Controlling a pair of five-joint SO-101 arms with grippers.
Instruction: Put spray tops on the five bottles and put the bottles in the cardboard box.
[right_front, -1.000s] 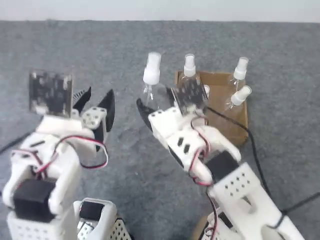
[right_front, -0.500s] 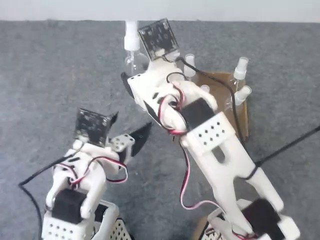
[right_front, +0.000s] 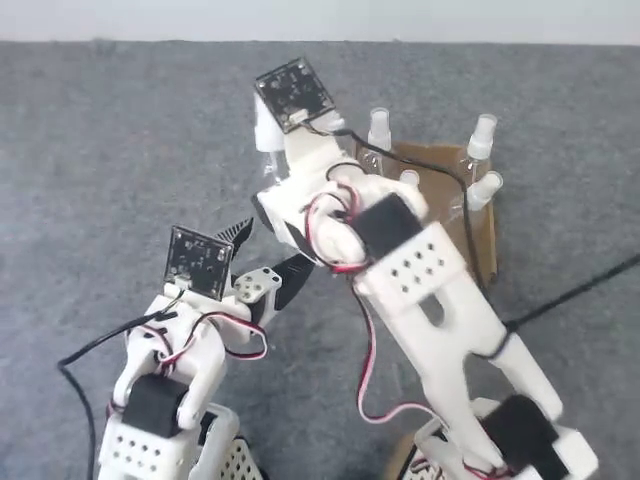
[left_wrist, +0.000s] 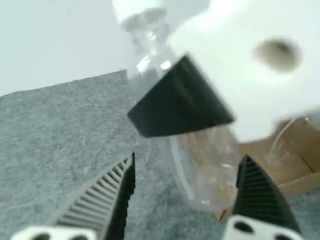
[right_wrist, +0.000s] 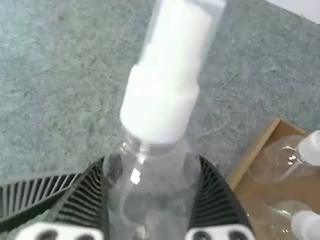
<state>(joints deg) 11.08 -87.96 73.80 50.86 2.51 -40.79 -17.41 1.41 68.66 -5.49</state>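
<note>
One bottle (right_wrist: 150, 165), its body largely hidden behind the right arm in the high view, is clamped in the right gripper (right_wrist: 150, 210) beside the cardboard box (right_front: 480, 240). Four other bottles (right_front: 483, 135) are counted inside the box, partly covered. The left gripper (left_wrist: 182, 192) is spread wide nearby.

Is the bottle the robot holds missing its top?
No, a white spray top sits on the bottle in the right gripper.

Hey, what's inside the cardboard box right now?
Four bottles with white spray tops stand in the cardboard box. The right arm covers much of the box, so anything else lying there is hidden.
</note>
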